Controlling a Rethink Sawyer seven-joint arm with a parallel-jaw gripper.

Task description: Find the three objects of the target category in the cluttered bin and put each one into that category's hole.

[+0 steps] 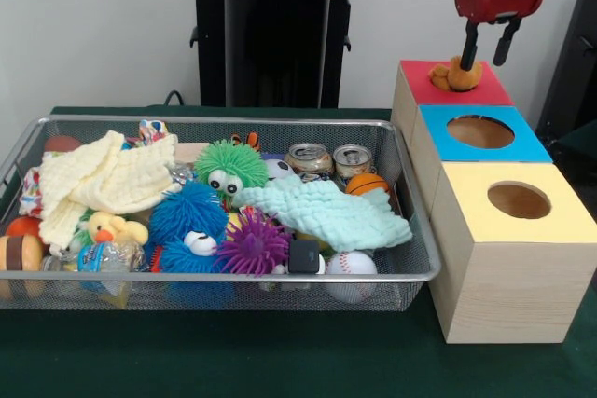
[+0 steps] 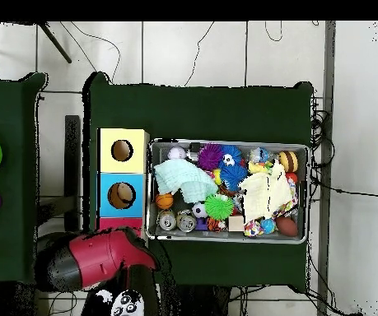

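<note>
My gripper (image 1: 485,61) hangs over the red-faced box (image 1: 485,92) at the far right, its fingers spread apart. Right under it an orange plush animal (image 1: 455,75) sits on the red face and covers the hole; the left fingertip is at its top. The wire-mesh bin (image 1: 224,277) holds a yellow duck (image 1: 112,227) at the front left and a striped tiger (image 1: 247,140), half hidden behind a green fuzzy ball (image 1: 230,165). In the overhead view my arm (image 2: 101,257) hides the gripper and most of the red box (image 2: 119,221), next to the bin (image 2: 229,143).
The blue-faced box (image 1: 480,132) and the yellow-faced box (image 1: 518,202) stand in a row in front of the red one. The bin also holds blue (image 1: 189,221) and purple (image 1: 254,244) fuzzy balls, two cans (image 1: 331,160), small sports balls (image 1: 352,263) and two cloths (image 1: 331,212).
</note>
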